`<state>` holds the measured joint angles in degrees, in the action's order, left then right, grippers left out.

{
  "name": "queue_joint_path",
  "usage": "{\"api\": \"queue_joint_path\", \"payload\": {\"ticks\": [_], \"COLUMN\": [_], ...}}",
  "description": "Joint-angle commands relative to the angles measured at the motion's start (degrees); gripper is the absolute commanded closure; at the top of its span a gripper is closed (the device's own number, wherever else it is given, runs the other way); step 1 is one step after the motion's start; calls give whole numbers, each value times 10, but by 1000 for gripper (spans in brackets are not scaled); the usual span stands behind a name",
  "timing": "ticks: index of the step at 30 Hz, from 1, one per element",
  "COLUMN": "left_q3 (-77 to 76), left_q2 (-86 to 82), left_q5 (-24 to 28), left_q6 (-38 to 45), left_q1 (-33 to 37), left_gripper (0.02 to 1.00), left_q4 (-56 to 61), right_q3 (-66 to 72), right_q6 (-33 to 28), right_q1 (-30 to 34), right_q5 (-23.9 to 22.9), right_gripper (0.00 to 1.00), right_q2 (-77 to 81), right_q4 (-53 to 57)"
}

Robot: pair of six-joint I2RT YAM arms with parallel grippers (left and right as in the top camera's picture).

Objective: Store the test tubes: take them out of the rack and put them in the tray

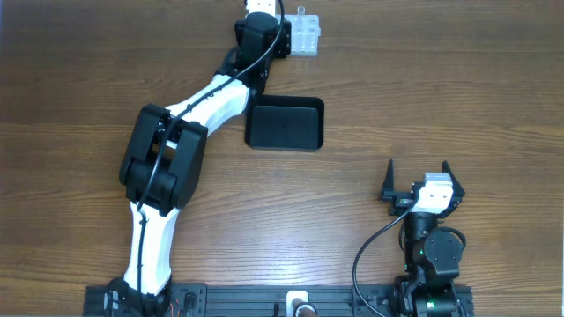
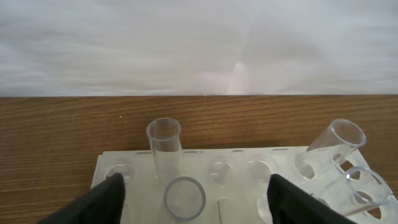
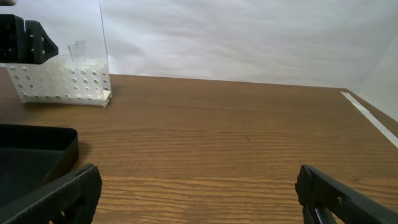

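Under it all, the table [image 1: 458, 88]: brown wood with fine grain lines running along its length and a smooth, matte surface.
Left arm [image 1: 163, 158]: white shells with bulky black joints and a black cable along them. It stretches from its base up to the rack at the far edge.
Tray [image 1: 284, 99]: black, rectangular, with rounded corners and a low raised rim, and it looks like hard plastic. It lies just this side of the rack, near the middle of the table.
Right gripper [image 1: 421, 183]: black fingers on a white-topped wrist, parked close to its own base and well apart from tray and rack. The jaws are splayed wide with nothing between them.
Rack [image 1: 306, 37]: a pale, translucent plastic block. Its top is drilled with round holes, and the side wall is dotted with smaller ones.
Left gripper [image 2: 196, 180]: two dark, blunt fingers poised over the rack's top. The jaws are released and set wide either side of one tube, and neither finger visibly touches it.
Test tubes [image 2: 164, 146]: clear, thin-walled cylinders with round open mouths. The four I can make out all sit in rack holes. One stands upright, one is seen mouth-on between the left fingers, and two lean outward at the rack's end.
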<state>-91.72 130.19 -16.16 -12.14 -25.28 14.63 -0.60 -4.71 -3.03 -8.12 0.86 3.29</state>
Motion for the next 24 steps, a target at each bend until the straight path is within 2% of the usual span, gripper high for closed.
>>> {"api": "queue_joint_path", "payload": {"ticks": [1, 13, 24], "left_q3": [-14, -14, -14], "left_q2": [8, 8, 8], "left_q5": [-9, -16, -20], "left_q6": [-3, -3, -3], "left_q1": [-1, -1, -1], "left_gripper": [371, 595, 652], "left_q4": [3, -3, -7], "right_q3": [3, 3, 3], "right_q6": [-1, -1, -1], "right_q1": [4, 4, 4], "right_q5": [-5, -5, -5], "right_gripper": [7, 9, 9], "right_q2": [-2, -2, -2], "right_q4": [2, 2, 2]}}
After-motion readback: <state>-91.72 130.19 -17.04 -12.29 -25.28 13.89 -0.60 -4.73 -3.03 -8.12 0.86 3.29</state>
